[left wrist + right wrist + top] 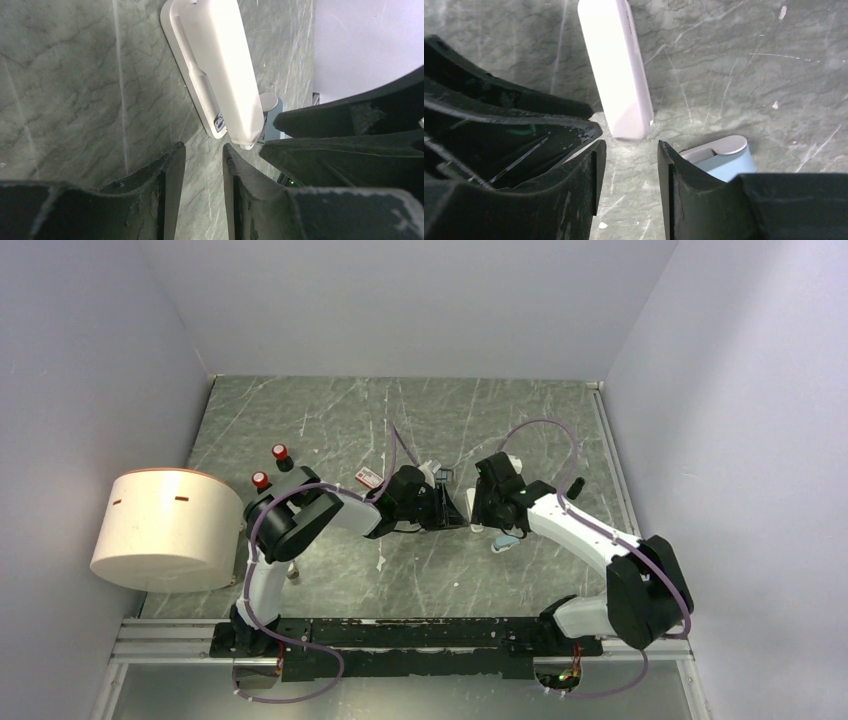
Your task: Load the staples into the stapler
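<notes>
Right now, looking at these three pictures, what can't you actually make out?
- Staples and beige stapler: in no view. In the top view the left arm and right arm cover the middle of the table.
- White stapler: far end cut off by the top edge in both wrist views.
- Light-blue stapler: right wrist view, partly behind the right jaws.
- Red-and-white box: top view, print too small to read.

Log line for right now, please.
left fingers: open, empty | right fingers: open, empty | long white plastic stapler: lying ahead of both | small light-blue stapler: beside it | staples: unseen
</notes>
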Controlling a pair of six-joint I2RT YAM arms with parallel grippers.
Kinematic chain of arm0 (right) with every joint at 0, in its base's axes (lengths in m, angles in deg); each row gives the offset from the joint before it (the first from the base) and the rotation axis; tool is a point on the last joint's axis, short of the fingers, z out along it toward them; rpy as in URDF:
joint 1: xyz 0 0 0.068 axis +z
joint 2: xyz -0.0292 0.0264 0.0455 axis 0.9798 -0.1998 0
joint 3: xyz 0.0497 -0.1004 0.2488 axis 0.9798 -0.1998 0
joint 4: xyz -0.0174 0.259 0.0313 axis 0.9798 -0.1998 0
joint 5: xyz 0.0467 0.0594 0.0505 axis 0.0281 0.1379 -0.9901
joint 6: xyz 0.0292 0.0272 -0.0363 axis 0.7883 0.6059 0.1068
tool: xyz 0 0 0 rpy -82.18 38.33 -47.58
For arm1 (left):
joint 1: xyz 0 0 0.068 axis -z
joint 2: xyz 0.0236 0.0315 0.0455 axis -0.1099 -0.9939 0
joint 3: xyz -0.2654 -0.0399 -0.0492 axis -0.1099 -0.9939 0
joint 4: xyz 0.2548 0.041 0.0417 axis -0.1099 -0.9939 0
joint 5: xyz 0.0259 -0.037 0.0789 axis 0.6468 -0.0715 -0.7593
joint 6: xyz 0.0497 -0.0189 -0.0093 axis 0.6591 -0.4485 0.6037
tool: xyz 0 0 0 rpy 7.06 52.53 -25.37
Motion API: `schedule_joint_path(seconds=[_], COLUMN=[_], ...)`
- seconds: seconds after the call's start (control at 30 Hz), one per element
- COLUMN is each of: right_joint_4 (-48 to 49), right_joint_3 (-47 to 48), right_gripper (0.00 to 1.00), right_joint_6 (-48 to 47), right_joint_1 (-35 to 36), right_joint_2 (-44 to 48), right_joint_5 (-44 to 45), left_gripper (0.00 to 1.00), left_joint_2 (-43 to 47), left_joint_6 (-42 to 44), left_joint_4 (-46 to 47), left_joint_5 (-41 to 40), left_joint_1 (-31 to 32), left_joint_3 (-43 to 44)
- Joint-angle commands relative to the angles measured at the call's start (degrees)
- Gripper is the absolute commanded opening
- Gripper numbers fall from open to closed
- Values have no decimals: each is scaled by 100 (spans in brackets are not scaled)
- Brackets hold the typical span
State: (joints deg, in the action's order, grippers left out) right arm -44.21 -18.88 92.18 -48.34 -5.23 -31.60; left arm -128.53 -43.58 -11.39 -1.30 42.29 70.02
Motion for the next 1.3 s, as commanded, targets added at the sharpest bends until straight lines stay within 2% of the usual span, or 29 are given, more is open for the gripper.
schedule_joint_path(seconds=[0.0,0.17,0.33,0.47,0.57,0.67,0.93,1.13,1.27], right_joint_4=[-80,213,536,564,522,470,363,259,209], right_joint_3=[165,129,126,176,205,197,44,79,134], right_gripper=[47,46,40,32,22,17,11,7,6], right_joint_6=[-384,-508,-676,-722,-694,-457,720,922,925], right_joint_1=[15,24,37,46,54,54,61,55,60], right_joint_2=[-361,-520,-584,-619,-630,-540,-105,4,28], right_joint_5=[234,167,32,37,34,-117,-655,-715,-768], left_gripper=[40,40,40,39,39,39,37,33,25], left_joint_2=[28,-37,-72,-79,-79,-79,-105,-95,-155], left_joint_6=[126,121,128,145,158,143,-3,22,-12], left_joint_4=[-77,-56,-47,-67,-75,-23,313,341,440], left_joint_5=[-142,-94,-76,-93,-115,-117,-97,-157,-92], left_joint_1=[32,32,22,12,4,-12,-23,-20,-17], left_joint_3=[26,50,70,87,83,47,-137,-226,-272])
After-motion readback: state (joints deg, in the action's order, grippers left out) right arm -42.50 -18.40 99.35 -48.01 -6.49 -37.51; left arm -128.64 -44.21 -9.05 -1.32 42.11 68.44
